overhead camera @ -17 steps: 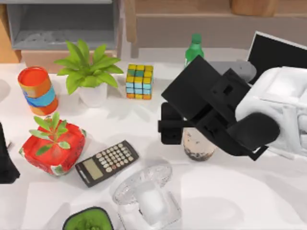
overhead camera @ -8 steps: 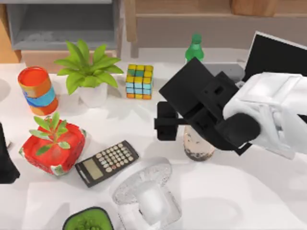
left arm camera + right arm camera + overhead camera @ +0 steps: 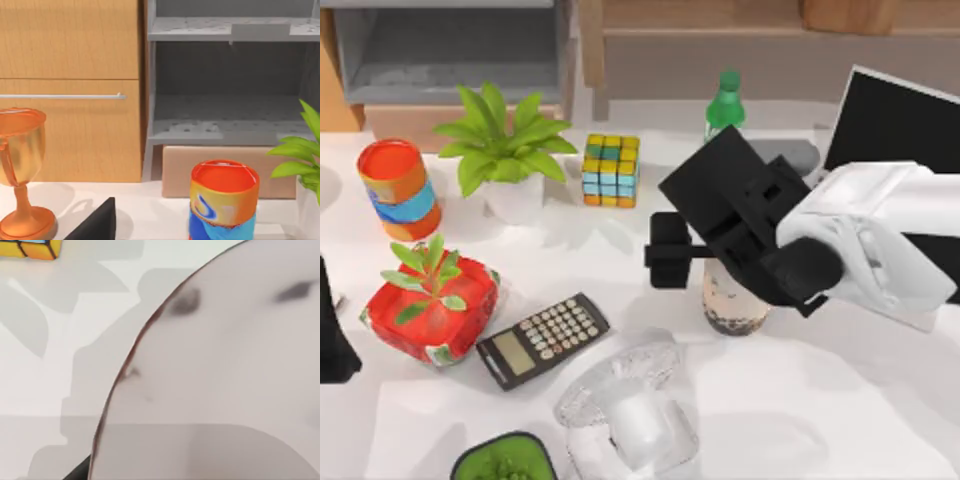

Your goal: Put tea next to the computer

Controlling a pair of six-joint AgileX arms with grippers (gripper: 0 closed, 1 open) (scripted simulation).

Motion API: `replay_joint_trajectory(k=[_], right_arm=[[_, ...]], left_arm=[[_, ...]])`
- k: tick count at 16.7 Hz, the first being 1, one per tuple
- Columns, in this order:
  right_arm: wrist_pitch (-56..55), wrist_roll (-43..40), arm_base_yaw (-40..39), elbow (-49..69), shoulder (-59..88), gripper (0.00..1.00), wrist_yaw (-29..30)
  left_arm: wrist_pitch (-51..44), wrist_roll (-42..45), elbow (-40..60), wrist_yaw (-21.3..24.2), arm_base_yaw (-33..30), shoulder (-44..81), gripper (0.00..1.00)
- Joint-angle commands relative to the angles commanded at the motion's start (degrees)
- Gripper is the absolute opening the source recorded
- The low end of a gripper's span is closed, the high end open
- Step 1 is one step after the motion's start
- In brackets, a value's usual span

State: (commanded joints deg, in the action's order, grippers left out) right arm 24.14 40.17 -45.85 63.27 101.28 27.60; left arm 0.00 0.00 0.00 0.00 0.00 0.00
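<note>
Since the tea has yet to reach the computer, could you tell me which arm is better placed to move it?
The right: its gripper is over the tea, with the computer just beyond on the table's right. The left arm sits at the far left edge.

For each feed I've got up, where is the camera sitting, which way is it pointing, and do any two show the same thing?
Top view: above the table, looking down; right gripper over the tea, laptop behind.
Left wrist view: low, facing the cabinets, goblet and striped can; a dark gripper tip.
Right wrist view: pressed close on the tea's lid.
Shared: can, tea, Rubik's cube.
</note>
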Motion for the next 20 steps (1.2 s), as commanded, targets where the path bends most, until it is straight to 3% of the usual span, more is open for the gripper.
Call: replay_joint_trajectory(k=[13, 20], right_arm=[[0.0, 0.0, 0.0, 0.0, 0.0, 0.02, 0.0], [0.0, 0.0, 0.0, 0.0, 0.0, 0.00, 0.0]], left_arm=[[0.0, 0.0, 0.0, 0.0, 0.0, 0.0, 1.00], [0.0, 0.0, 0.0, 0.0, 0.0, 0.0, 1.00]])
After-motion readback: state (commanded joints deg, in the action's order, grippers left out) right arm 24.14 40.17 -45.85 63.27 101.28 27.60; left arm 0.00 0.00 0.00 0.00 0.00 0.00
